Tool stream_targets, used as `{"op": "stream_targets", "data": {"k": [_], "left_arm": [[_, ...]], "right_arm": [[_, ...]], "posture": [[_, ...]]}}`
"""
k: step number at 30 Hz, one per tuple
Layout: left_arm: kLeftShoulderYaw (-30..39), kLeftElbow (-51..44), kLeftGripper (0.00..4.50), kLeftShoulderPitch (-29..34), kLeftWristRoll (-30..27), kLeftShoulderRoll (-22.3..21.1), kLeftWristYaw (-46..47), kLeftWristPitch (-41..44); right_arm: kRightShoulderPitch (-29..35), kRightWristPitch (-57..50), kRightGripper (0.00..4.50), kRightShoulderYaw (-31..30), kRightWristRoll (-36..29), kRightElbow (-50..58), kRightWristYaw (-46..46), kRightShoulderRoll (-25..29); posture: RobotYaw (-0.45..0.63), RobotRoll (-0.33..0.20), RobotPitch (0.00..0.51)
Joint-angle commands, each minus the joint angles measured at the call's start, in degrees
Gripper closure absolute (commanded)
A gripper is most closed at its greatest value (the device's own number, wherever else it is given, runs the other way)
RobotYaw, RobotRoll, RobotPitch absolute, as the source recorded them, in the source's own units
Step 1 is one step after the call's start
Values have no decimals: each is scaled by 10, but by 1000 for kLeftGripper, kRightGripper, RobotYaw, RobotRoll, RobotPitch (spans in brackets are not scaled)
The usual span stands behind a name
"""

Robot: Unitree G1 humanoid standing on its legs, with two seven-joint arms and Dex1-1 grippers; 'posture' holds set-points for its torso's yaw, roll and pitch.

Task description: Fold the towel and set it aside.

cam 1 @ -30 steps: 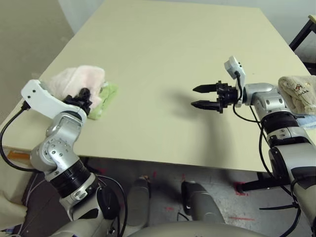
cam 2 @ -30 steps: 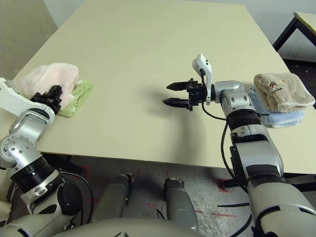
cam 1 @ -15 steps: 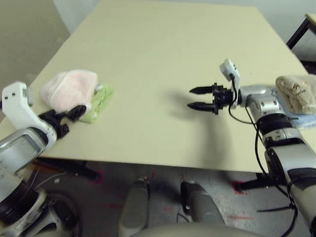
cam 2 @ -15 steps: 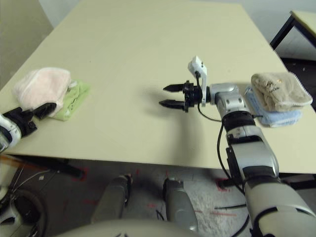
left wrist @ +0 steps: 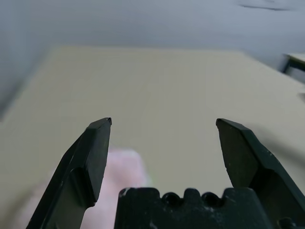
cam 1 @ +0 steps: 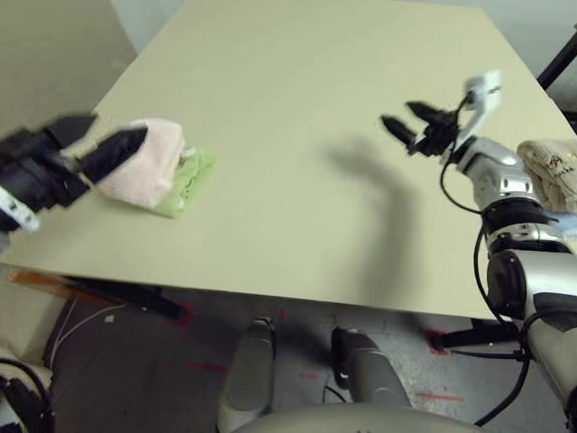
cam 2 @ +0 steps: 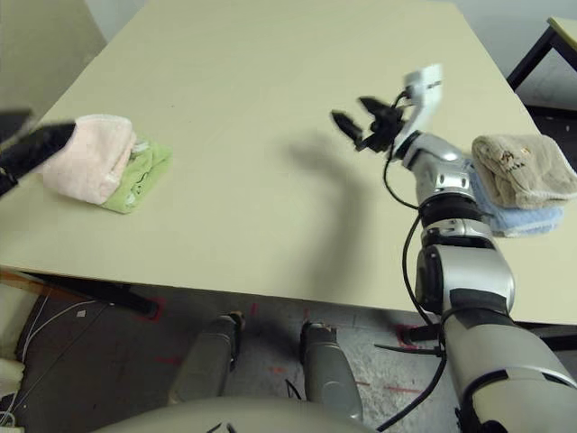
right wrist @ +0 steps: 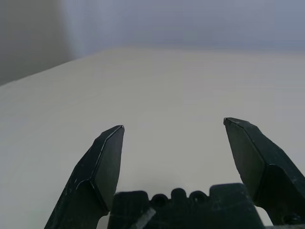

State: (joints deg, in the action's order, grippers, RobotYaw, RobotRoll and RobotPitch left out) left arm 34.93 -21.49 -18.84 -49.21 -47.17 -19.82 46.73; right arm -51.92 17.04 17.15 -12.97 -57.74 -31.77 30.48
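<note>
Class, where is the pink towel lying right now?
The pink towel lies folded near the table's left edge, resting partly on the lime-green towel.

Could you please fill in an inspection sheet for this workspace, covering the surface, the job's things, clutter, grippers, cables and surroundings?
Surface: pale yellow-green table, bare across its middle.
Job's things: pink towel folded into a bundle near the table's left edge, resting partly on the lime-green towel.
Clutter: beige towel stacked on a light blue towel at the right edge.
Grippers: left gripper open, empty, raised beside the pink towel; right gripper open, empty, raised above the table's right half.
Cables: black cable runs along the right forearm; a thin white cable lies on the floor.
Surroundings: grey floor with red marks; dark furniture leg beyond the right edge.
</note>
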Motion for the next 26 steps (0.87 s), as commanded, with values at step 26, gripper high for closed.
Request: {"op": "stream_targets", "data": {"k": [26], "left_arm": [[-114, 363, 32, -123, 181, 94, -157, -320]], "right_arm": [[140, 53, 0, 50, 28, 76, 235, 41]], "posture": [[196, 0, 70]]}}
